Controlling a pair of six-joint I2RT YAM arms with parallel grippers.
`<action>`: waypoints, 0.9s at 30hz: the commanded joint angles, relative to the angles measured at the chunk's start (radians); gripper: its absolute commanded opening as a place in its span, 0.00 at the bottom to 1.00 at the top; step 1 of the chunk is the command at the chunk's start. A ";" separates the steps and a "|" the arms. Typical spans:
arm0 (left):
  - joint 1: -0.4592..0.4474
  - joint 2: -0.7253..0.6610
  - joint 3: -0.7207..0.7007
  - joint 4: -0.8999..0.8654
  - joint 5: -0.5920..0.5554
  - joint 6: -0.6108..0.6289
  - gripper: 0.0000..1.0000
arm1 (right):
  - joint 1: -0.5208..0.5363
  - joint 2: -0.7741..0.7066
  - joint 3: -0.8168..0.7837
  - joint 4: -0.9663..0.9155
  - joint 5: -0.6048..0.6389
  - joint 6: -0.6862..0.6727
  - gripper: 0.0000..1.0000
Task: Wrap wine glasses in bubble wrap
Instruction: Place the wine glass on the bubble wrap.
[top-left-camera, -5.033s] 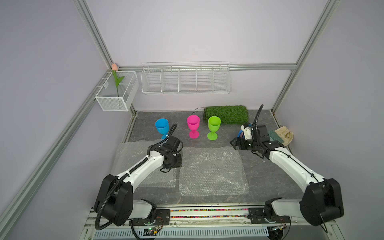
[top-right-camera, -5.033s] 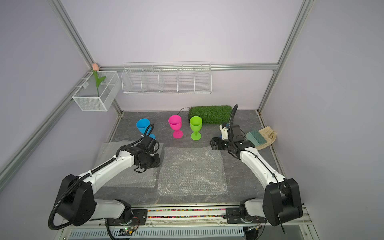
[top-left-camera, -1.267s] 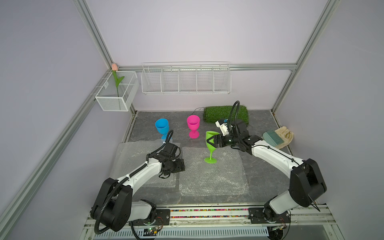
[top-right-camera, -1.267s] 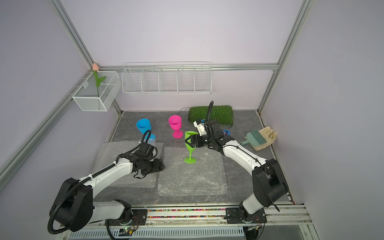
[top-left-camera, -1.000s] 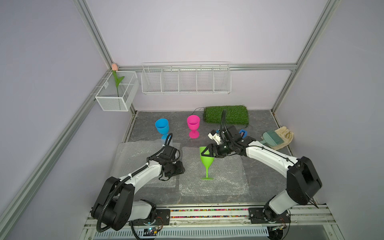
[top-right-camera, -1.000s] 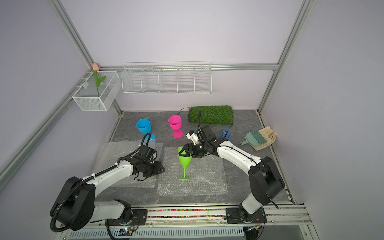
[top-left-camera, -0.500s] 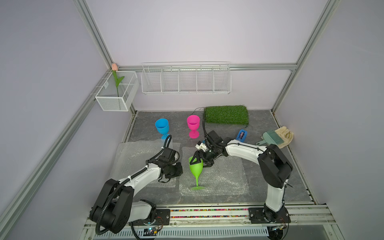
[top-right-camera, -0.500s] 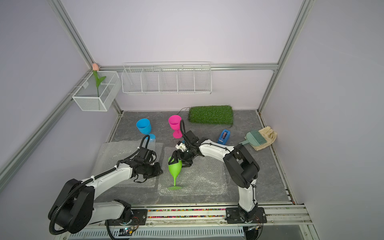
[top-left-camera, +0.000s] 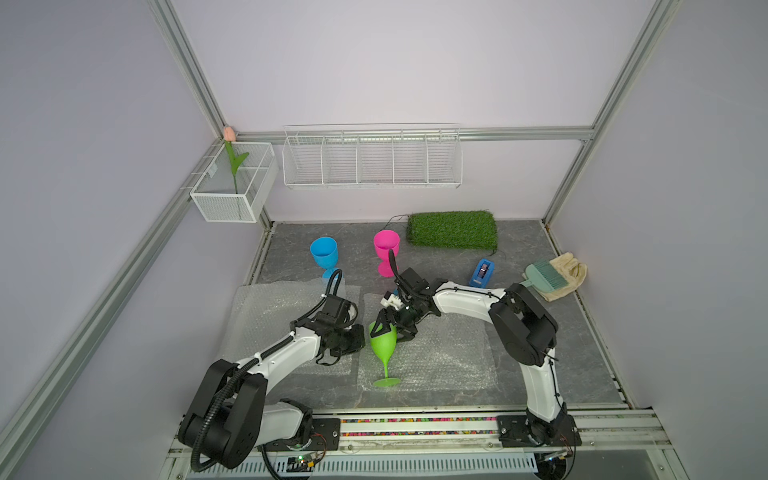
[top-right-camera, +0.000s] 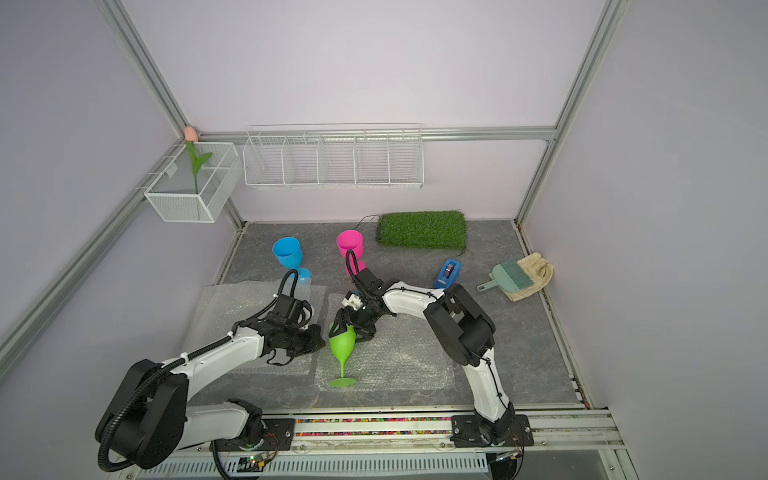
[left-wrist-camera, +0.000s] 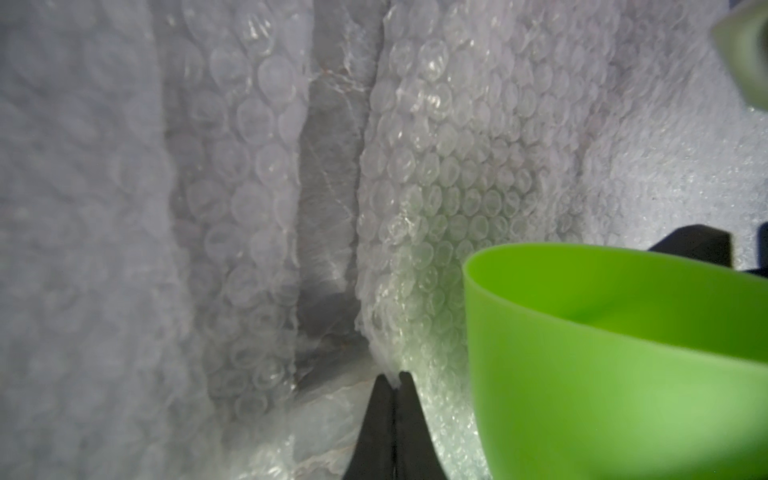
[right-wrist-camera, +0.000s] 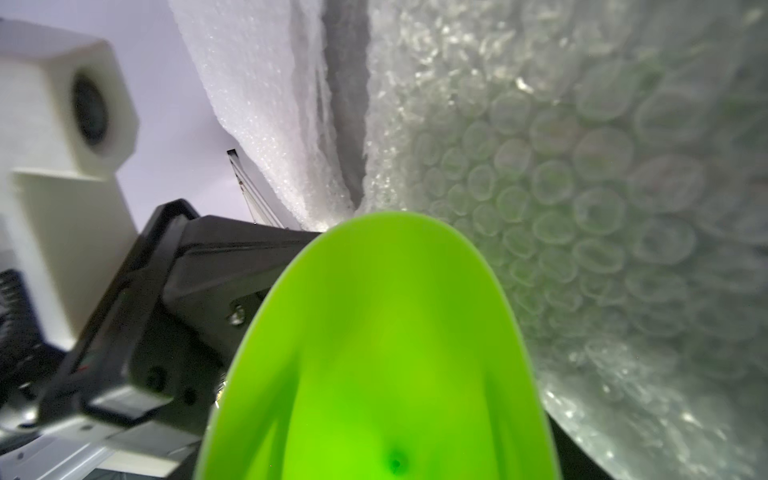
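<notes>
So, our right gripper is clamped on the lime green goblet, foot down on the middle bubble wrap sheet. Our left gripper is pinched together on that sheet's left edge, presumably for folding it over.

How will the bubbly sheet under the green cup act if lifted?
Probably floppy: the bubble wrap sheet bends upward where the left gripper pinches its edge. It looks thin and see-through, so likely very light. The green goblet, held by the right gripper with its foot seemingly on the sheet, might wobble.
</notes>
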 joint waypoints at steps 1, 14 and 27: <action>0.006 -0.004 0.009 0.013 0.013 0.017 0.00 | 0.004 0.013 0.019 -0.050 0.062 -0.013 0.69; 0.006 -0.019 0.010 0.000 0.028 0.034 0.00 | -0.004 -0.078 0.007 -0.084 0.136 0.001 0.89; 0.006 -0.026 0.034 -0.025 0.042 0.043 0.00 | -0.046 -0.220 -0.037 -0.149 0.176 -0.021 0.89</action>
